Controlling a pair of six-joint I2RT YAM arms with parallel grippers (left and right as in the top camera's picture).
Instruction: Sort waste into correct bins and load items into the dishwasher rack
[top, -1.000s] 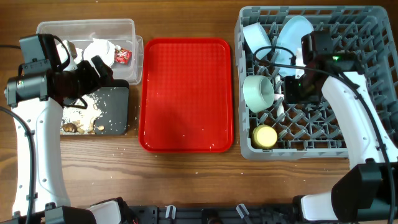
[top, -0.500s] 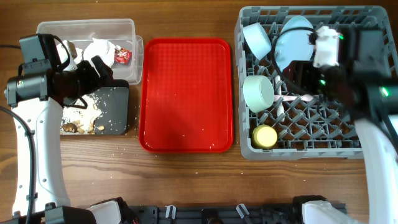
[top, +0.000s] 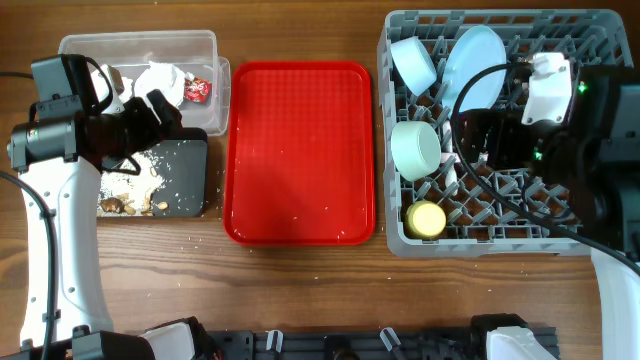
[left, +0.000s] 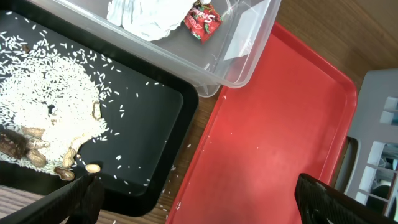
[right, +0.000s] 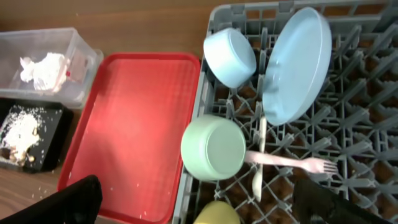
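Observation:
The grey dishwasher rack (top: 480, 246) holds a pale blue plate (top: 475, 62), a small pale bowl (top: 413, 62), a mint-green bowl (top: 415, 150) and a yellow cup (top: 427, 219). In the right wrist view a pale pink fork (right: 292, 163) and a spoon (right: 259, 163) lie crossed on the rack grid (right: 360, 74). My right gripper (right: 202, 205) hangs open and empty above them. The clear tub (top: 80, 45) contains napkins (top: 160, 80) and a red wrapper (top: 197, 90). Rice and nut scraps (left: 37, 149) lie in the black tray (left: 149, 112). My left gripper (left: 199, 202) is open and empty over that tray's right edge.
A large red serving tray (top: 300, 150) lies between the bins and the rack, with a few specks on it. Some rice grains are scattered on the wood by the black tray's near corner (left: 171, 196). The right arm (top: 590, 150) covers the rack's right part.
My right gripper has opened wide and risen away from the rack floor, leaving the fork lying on the grid. The left arm has not moved.

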